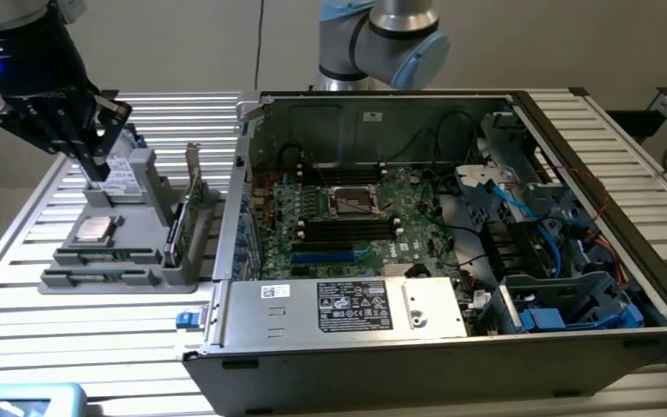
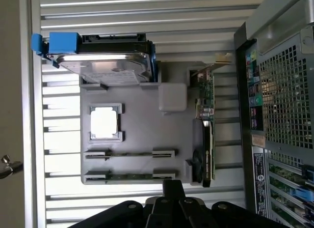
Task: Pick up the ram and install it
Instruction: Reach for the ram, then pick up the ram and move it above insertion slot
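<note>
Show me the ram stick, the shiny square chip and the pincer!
ram (image 2: 130, 177): wrist view, middle of the stick's long thin edge.
shiny square chip (image 2: 104, 124): wrist view, centre of its silvery top.
pincer (image 2: 172, 185): wrist view, the tip where its black parts meet, shut.

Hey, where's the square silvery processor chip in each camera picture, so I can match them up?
Exterior view: the square silvery processor chip lies in the grey plastic tray at the exterior view's left, outside the open computer case.
Wrist view: the chip sits in a square recess of the tray, between the hard drive with the blue bracket and two long narrow slots.
Shared landmark: the upright green expansion card on the tray's case side.
</note>
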`<state>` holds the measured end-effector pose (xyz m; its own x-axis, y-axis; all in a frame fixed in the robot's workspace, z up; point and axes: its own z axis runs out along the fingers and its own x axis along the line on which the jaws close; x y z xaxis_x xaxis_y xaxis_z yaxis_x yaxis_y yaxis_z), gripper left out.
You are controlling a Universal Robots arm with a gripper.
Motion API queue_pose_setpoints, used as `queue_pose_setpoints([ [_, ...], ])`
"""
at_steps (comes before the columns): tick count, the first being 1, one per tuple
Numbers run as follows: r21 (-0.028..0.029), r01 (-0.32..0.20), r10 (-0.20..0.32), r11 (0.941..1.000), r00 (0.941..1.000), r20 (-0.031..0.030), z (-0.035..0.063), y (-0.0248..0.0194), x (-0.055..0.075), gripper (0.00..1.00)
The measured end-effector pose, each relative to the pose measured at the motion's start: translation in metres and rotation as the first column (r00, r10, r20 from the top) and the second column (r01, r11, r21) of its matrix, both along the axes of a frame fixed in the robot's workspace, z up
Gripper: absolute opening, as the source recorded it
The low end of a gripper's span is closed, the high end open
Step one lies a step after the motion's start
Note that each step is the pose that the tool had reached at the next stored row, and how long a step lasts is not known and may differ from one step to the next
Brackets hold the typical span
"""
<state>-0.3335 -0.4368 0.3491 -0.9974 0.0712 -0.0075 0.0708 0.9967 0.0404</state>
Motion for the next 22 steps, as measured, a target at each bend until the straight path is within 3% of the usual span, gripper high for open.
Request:
queue_pose_setpoints([
  [8, -0.0023, -0.002, 0.002, 1.0000, 1.0000, 0.0000, -0.0061, 0.0013, -0.015, 0.11],
  [14, -0.0034, -0.008, 0.008, 1.0000, 1.0000, -0.0002, -0.0069, 0.0016, -0.017, 0.11],
  [16, -0.0032, -0.012, 0.012, 0.9999, 0.9999, 0.0037, -0.0071, 0.0016, -0.018, 0.11],
  [22, -0.0035, -0.121, 0.121, 0.9927, 0.9927, 0.0035, -0.0076, 0.0015, -0.018, 0.11],
])
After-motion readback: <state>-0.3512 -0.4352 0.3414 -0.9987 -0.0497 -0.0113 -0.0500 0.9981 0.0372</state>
